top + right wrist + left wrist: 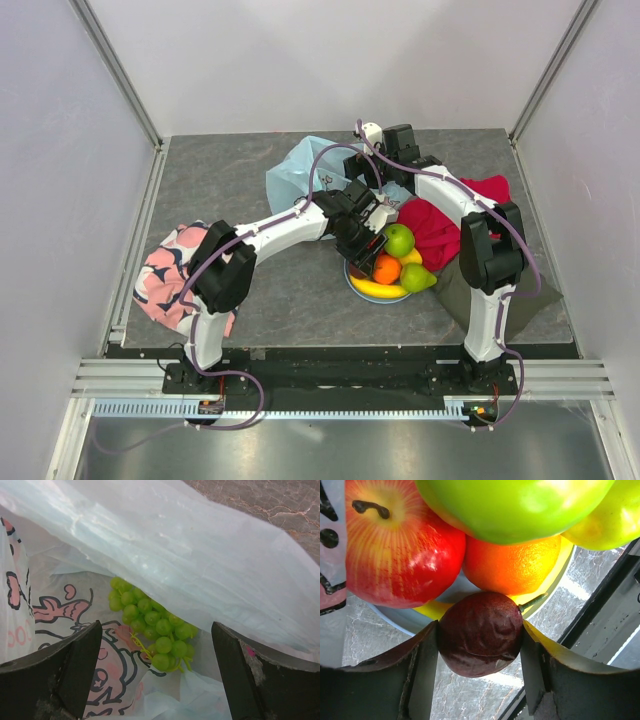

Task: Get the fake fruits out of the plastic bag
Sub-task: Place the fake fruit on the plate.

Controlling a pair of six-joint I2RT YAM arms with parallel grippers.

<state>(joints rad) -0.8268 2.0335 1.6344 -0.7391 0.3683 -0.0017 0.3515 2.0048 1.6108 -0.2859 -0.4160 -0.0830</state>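
Note:
My left gripper [480, 645] is shut on a dark purple plum [481, 632] and holds it at the left rim of the light-blue plate [395, 622]. On the plate lie a red apple [400, 545], an orange [512, 567], a green apple [515, 505], a green pear [418, 278] and a yellow banana [378, 290]. My right gripper [156, 652] is open at the mouth of the pale-blue plastic bag [200, 555]. A green grape bunch [152, 625] lies inside the bag just beyond its fingers. In the top view the bag [300, 165] lies behind the plate.
A red cloth [445, 225] lies right of the plate under the right arm, with a dark cloth [520, 300] in front of it. A pink patterned cloth [170, 275] lies at the left by the left arm. White walls enclose the table.

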